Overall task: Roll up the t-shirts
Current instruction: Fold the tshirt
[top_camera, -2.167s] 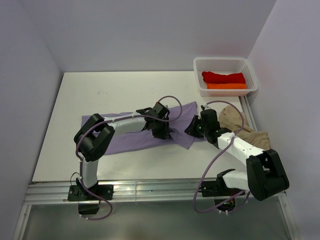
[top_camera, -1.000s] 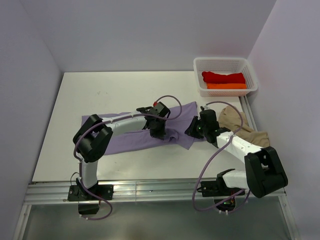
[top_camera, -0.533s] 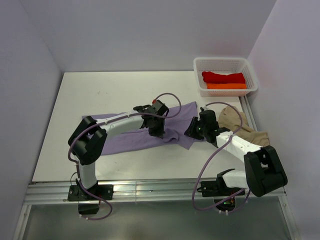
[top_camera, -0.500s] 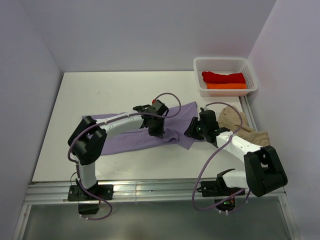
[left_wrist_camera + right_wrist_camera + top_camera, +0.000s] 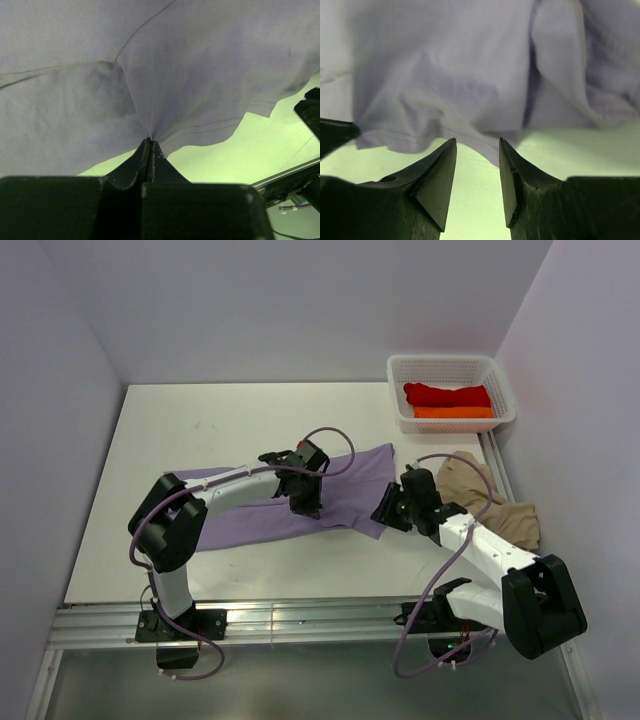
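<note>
- Grip of the left gripper (image 5: pixel 150 144): fingers pressed fully together on a pinched-up ridge of the lavender t-shirt (image 5: pixel 360 475); cloth drawn into a crease that runs to the fingertips, close to the hem.
- Lie of the lavender t-shirt: across the middle of the table (image 5: pixel 200 420), stretching from 9 o'clock toward 2 o'clock; mostly flat, rumpled at its 3 o'clock end.
- Opening of the right gripper (image 5: pixel 477 150): fingers parted by a moderate gap, nothing held between them; tips low over bare table, with the shirt's hem just beyond them at 12 o'clock in the wrist view; contact with the cloth impossible to tell.
- At the table's 3 o'clock edge, the beige-tan t-shirt (image 5: pixel 470 475): heaped loosely, partly hidden behind the right arm.
- At 1 o'clock, the white mesh basket (image 5: pixel 400 375): holds the red t-shirt (image 5: pixel 447 394) and the orange t-shirt (image 5: pixel 453 412), both bundled up and touching; red toward 12 o'clock, orange toward 6 o'clock.
</note>
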`<state>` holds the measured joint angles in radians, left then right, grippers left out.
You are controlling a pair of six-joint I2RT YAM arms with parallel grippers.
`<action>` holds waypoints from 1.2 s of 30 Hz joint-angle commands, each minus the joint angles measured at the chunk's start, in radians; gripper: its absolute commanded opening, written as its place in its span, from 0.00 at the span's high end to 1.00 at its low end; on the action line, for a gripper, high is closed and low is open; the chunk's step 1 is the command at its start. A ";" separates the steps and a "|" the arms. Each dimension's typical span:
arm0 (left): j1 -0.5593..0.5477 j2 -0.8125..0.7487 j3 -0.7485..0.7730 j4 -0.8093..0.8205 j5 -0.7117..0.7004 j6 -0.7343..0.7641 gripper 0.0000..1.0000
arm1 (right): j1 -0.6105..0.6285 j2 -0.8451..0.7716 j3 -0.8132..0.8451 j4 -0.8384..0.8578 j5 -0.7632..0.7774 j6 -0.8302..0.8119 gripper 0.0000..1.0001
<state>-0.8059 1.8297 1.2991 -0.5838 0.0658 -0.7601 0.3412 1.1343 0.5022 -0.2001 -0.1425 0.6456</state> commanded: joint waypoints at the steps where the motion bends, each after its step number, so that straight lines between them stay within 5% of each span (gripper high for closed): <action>1: 0.002 -0.033 -0.014 0.021 0.032 0.019 1.00 | 0.041 -0.025 -0.014 -0.087 0.069 0.063 0.53; 14: 0.002 -0.015 -0.035 0.052 0.029 0.018 1.00 | 0.133 0.067 -0.063 -0.019 0.204 0.149 0.55; 20: 0.002 -0.001 -0.034 0.053 0.026 0.024 1.00 | 0.145 0.073 -0.067 -0.036 0.208 0.161 0.81; 26: 0.002 0.013 -0.018 0.044 0.022 0.038 1.00 | 0.145 -0.053 -0.057 -0.142 0.231 0.158 0.92; 30: 0.002 0.028 -0.004 0.036 0.029 0.047 1.00 | 0.145 -0.080 -0.041 -0.180 0.209 0.135 0.85; 32: 0.002 0.029 0.002 0.036 0.034 0.048 0.99 | 0.145 -0.062 -0.033 -0.188 0.181 0.109 0.70; 36: 0.001 -0.003 -0.009 0.029 0.032 0.056 0.82 | 0.145 -0.074 -0.031 -0.200 0.175 0.100 0.62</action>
<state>-0.8055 1.8614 1.2655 -0.5449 0.0895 -0.7254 0.4801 1.0752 0.4450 -0.3702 0.0341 0.7666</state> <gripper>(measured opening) 0.149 0.380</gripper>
